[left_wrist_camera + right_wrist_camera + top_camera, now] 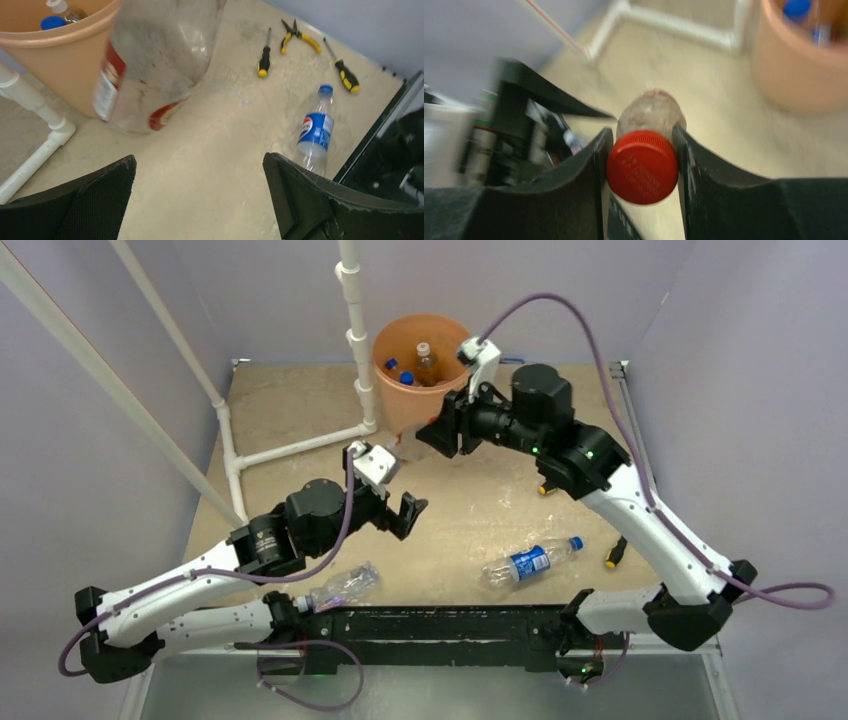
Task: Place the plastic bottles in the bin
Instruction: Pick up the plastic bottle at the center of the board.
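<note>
My right gripper point(437, 436) point(642, 150) is shut on the neck of a clear plastic bottle with a red cap point(642, 166) and a red label point(150, 65). It holds the bottle point(405, 447) off the table, just in front of the orange bin point(420, 365) point(55, 55) point(804, 65). My left gripper point(400, 512) point(200, 165) stands wide open and empty below that bottle. Several bottles lie in the bin. A blue-label Pepsi bottle point(530, 562) point(315, 130) lies on the table. Another clear bottle point(345, 585) lies by my left arm.
A white pipe frame point(355, 350) point(35, 130) stands left of the bin. Two yellow-handled screwdrivers point(264, 60) point(345, 72) and pliers point(297, 37) lie on the table's right side. A black rail point(450, 625) runs along the near edge.
</note>
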Tool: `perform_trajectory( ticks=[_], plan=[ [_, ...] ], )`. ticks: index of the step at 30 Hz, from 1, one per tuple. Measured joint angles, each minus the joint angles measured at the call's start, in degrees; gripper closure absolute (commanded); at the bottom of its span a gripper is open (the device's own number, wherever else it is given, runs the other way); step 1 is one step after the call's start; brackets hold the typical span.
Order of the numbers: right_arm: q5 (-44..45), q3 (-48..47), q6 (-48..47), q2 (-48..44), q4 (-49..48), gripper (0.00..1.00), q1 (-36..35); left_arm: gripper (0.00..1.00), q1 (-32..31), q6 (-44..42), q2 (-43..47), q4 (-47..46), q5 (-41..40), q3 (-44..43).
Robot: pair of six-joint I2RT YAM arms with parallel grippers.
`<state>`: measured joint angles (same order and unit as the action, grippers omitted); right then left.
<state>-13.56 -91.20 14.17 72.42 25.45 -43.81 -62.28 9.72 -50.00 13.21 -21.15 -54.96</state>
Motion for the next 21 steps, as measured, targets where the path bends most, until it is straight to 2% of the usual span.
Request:
perform_trajectory(
  ticks=[4, 8, 14, 21],
  plan=[
    [5.4, 0.0, -1.9, 3.1, 11.9, 1.00, -0.9, 0.01, -0.3, -7.4, 2.6, 5.5, 4.1, 0.6],
    [11.4, 0.0, -2.9, 2.6, 16.7, 1.00, -5.1, 0.01, -0.3, -15.3, 3.1, 7.0, 6.3, -2.0],
    [15.1, 0.0, -2.9, 2.5, 17.9, 1.00, -11.1, 0.01, -0.3, -25.3, 0.6, 7.2, 9.7, -1.7],
    [14.3, 0.0, -2.7, 0.7, 15.9, 1.00, -11.0, 0.04, -0.3, -29.0, -0.2, 6.9, 13.7, 0.7]
  ],
)
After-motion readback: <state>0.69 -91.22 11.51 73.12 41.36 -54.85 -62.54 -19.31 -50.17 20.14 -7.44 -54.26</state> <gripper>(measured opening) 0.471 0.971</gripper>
